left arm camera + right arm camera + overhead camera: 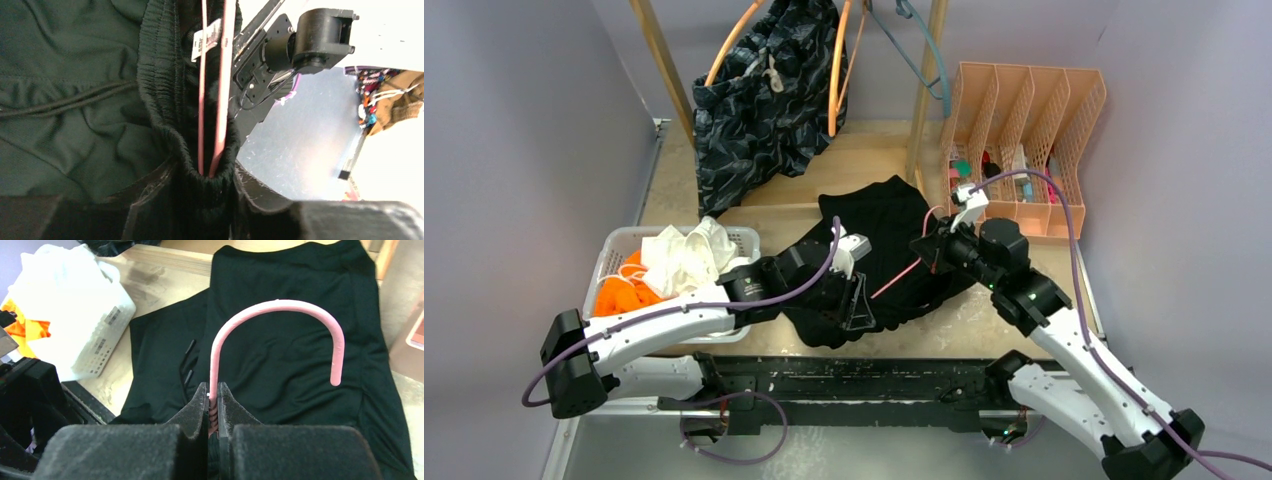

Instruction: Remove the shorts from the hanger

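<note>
The pale wooden desk (pixel 984 330) sits between grey walls. Nearest me, my left claw (pixel 205 200) pinches narrowly on the elastic waistband of the black shorts (pixel 889 225), which lie mid-desk. At its 3 o'clock, my right claw (pixel 213 405) is clamped tight on the neck of the pink hanger (pixel 280 305), whose bars run inside that waistband. At 9 o'clock a white basket (pixel 749 240) holds the orange shorts (pixel 619 295) and white shorts (pixel 686 255). Far at 12 o'clock, the camo shorts (pixel 764 100) hang on an orange hanger (pixel 835 70).
</note>
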